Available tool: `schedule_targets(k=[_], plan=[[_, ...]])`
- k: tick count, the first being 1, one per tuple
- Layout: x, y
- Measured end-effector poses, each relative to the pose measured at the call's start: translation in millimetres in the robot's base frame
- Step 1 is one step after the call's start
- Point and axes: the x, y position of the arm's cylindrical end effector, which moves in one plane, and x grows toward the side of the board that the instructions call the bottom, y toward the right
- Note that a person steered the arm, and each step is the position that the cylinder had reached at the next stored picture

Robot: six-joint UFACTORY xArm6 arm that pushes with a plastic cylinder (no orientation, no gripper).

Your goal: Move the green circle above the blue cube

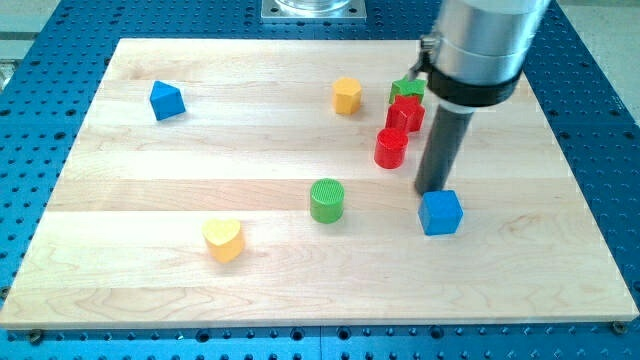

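Observation:
The green circle (327, 200) stands near the board's middle. The blue cube (441, 212) lies to its right, slightly lower in the view. My tip (433, 190) is just above the blue cube's top left edge, close to or touching it, and about a hundred pixels right of the green circle. The rod rises to the grey arm at the view's top right.
A red cylinder (390, 148), a red block (405, 115) and a green star-like block (407, 90) cluster left of the rod. A yellow hexagon-like block (347, 96) is at top centre, a blue triangle-like block (167, 100) at top left, a yellow heart (224, 239) at bottom left.

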Motion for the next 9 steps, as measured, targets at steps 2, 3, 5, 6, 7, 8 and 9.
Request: schedule_targets(k=[2, 3, 5, 6, 7, 8, 9], plan=[[70, -62], [82, -117], [45, -126], [23, -92], [2, -84], [-9, -103], [-15, -75]])
